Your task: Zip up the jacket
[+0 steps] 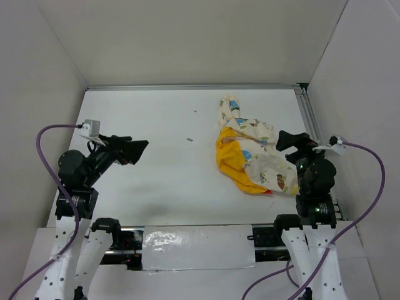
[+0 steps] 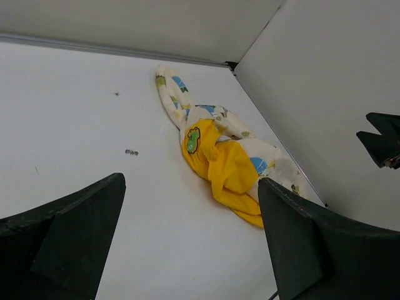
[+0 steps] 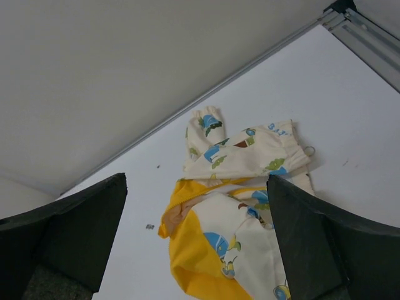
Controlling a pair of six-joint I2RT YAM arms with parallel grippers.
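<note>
Both wide, holding nothing: left end effector (image 1: 137, 152) near tabletop (image 1: 156, 119) left edge; right end effector (image 1: 282, 141) just beside crumpled jacket (image 1: 250, 156) at right edge.

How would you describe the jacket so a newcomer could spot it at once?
Look at the white table and go to its right half, beside the right gripper. The jacket is the crumpled heap lying there. It is the only fabric: cream with cartoon prints and bright yellow lining, unlike the tiny dark specks mid-table.
</note>
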